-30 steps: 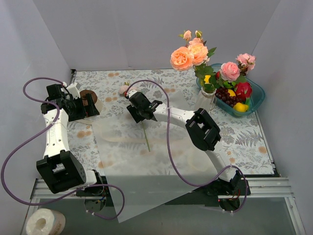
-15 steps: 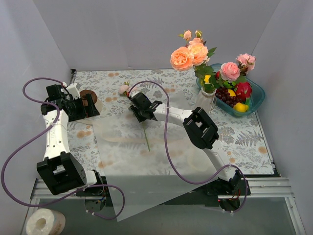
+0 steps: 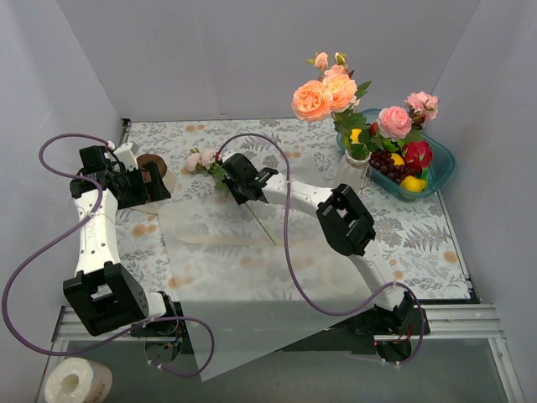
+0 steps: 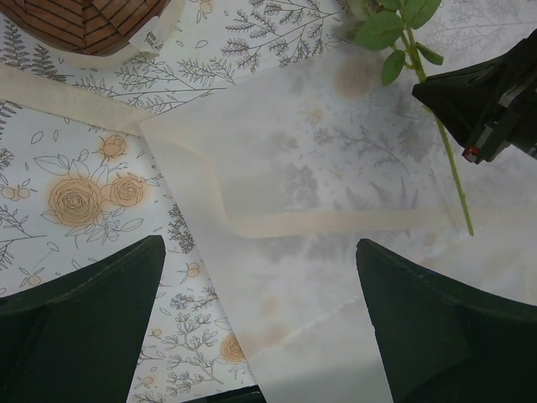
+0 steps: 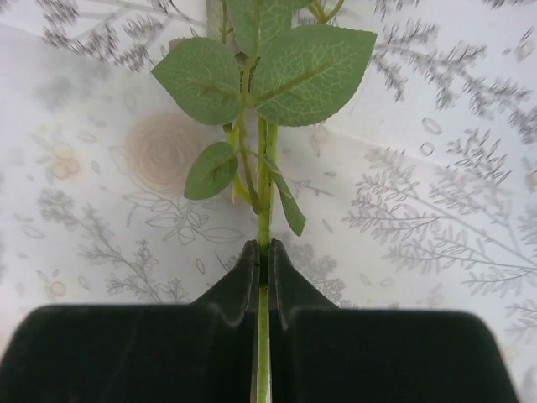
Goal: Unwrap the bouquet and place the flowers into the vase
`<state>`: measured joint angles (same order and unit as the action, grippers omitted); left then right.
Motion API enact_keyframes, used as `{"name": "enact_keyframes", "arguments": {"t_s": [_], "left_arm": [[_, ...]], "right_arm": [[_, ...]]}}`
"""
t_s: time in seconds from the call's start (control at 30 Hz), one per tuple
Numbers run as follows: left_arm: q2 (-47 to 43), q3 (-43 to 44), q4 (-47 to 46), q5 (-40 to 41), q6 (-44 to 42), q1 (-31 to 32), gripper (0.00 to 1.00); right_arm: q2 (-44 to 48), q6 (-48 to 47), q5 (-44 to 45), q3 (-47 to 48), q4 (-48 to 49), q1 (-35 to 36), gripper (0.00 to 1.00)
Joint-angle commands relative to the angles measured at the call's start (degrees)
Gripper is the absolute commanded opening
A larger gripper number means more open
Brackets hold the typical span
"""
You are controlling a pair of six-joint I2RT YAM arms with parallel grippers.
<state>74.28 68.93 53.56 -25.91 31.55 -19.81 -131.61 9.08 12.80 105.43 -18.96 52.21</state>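
Pinching the green stem (image 5: 263, 210) just below its leaves, the right fingers (image 5: 239, 281) have shut on one pink rose (image 3: 201, 159) at the worktop's (image 3: 419, 243) far middle, its tail swung rightward; the left fingers (image 4: 92, 311) stay spread wide; the vase (image 3: 351, 174) stands near the far-right corner.

A blue bowl (image 3: 442, 172) of toy fruit (image 3: 388, 161) sits at two o'clock on the floral tablecloth (image 3: 419, 239). A brown round object (image 3: 151, 161) lies at ten o'clock. A white roll (image 3: 75, 382) rests off the cloth at seven o'clock.
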Motion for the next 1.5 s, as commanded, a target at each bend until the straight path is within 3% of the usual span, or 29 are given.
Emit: {"name": "enact_keyframes", "arguments": {"t_s": [0.0,0.13,0.57,0.9,1.17,1.4,1.47], "left_arm": [[-2.6,1.4,0.8,-0.7,-0.9,-0.3,0.98],[-2.6,2.1,1.6,-1.9,-1.1,-0.4,0.98],[-1.3,4.3,2.9,-4.2,-1.1,-0.4,0.98],[-0.8,4.8,3.3,-4.8,-0.7,-0.4,0.98],[-0.5,4.5,3.0,-4.5,-1.1,-0.4,0.98],[1.1,5.7,3.5,-6.6,0.1,-0.4,0.98],[1.0,5.5,3.5,-7.0,0.1,-0.4,0.98]], "right_arm": [[8.2,-2.4,1.4,7.8,0.0,-0.1,0.01],[14.3,-4.2,-0.6,11.8,0.7,0.4,0.01],[54.9,-28.3,-0.5,-11.3,24.1,16.5,0.01],[69.9,-38.5,9.4,-13.7,33.8,17.8,0.01],[82.7,-54.2,23.3,-31.1,56.1,17.8,0.01],[79.9,-75.7,27.1,-46.3,93.0,15.5,0.01],[77.5,-73.0,27.3,-46.6,93.1,12.4,0.01]]}}
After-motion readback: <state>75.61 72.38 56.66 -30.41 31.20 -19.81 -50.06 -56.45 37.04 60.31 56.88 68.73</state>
